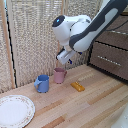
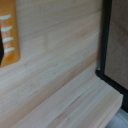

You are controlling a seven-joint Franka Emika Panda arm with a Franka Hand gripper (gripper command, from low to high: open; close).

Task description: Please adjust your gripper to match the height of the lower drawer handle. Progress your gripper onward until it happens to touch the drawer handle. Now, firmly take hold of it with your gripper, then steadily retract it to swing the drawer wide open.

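In the exterior view my gripper (image 1: 66, 59) hangs above the pink mug (image 1: 60, 75), at the end of the white and grey arm. It is well off to the exterior view's left of the dark brown cabinet. The lower drawer (image 1: 111, 64) shows a thin silver drawer handle (image 1: 108, 58) across its front. The gripper stands apart from it and holds nothing that I can see. Its fingers are too small to tell open from shut. The wrist view shows only the wooden tabletop (image 2: 60, 75), an orange object (image 2: 9, 35) and a dark frame (image 2: 102, 40).
A blue mug (image 1: 42, 83) stands beside the pink mug. An orange flat object (image 1: 77, 86) lies on the wooden table (image 1: 95, 105). A white plate (image 1: 15, 110) sits at the front on the exterior view's left. A second drawer (image 1: 119, 36) sits above the lower one. A woven screen (image 1: 35, 35) stands behind.
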